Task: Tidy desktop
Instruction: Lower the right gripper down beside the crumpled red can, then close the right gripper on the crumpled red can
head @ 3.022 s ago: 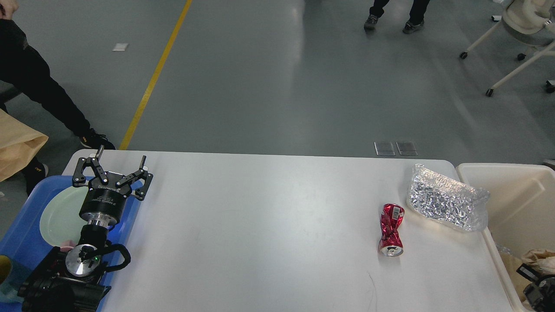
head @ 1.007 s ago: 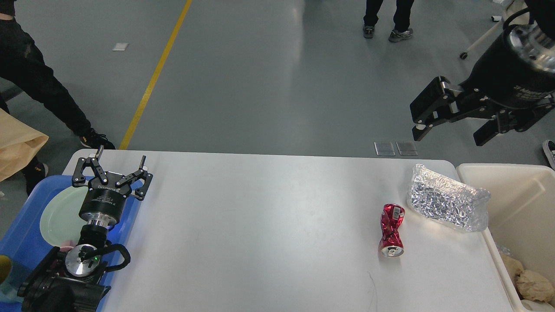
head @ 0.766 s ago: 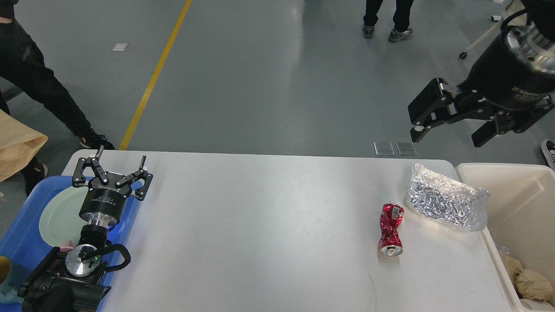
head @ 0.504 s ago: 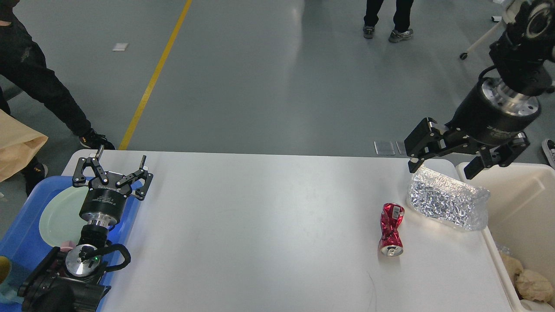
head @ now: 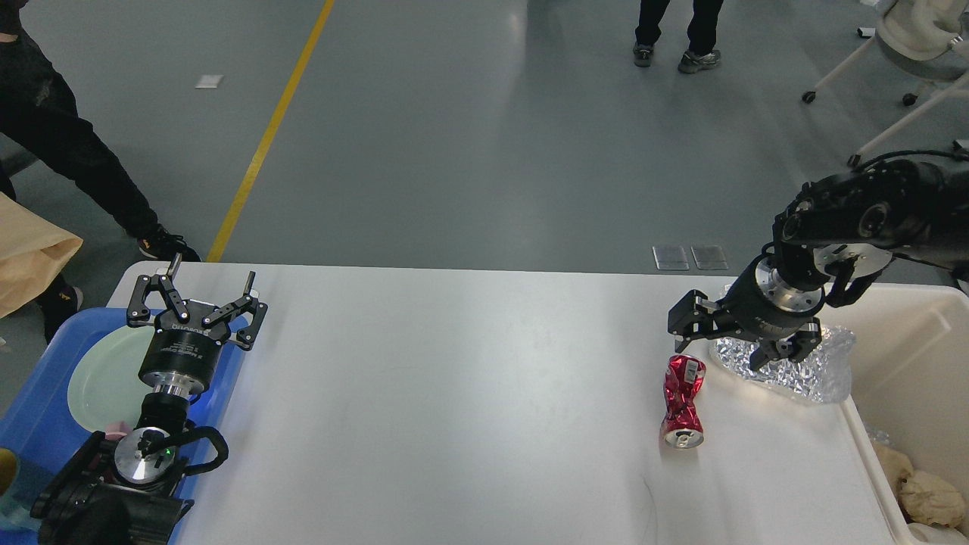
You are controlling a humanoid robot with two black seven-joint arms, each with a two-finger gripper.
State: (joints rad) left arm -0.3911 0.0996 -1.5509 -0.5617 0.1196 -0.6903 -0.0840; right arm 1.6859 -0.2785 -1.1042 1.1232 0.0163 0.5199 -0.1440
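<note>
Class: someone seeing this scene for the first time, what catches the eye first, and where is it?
A crushed red can lies on the white desktop, right of centre. Just behind it the open right gripper hangs over a crumpled silver bag beside the cream bin.

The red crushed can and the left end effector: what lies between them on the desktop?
Nothing. In the head view the stretch of white desktop from the left end effector to the red crushed can is bare.

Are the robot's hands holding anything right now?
No. The right hand is open above the red can and silver bag, gripping neither. The left hand is open and empty by the blue tray.
</note>
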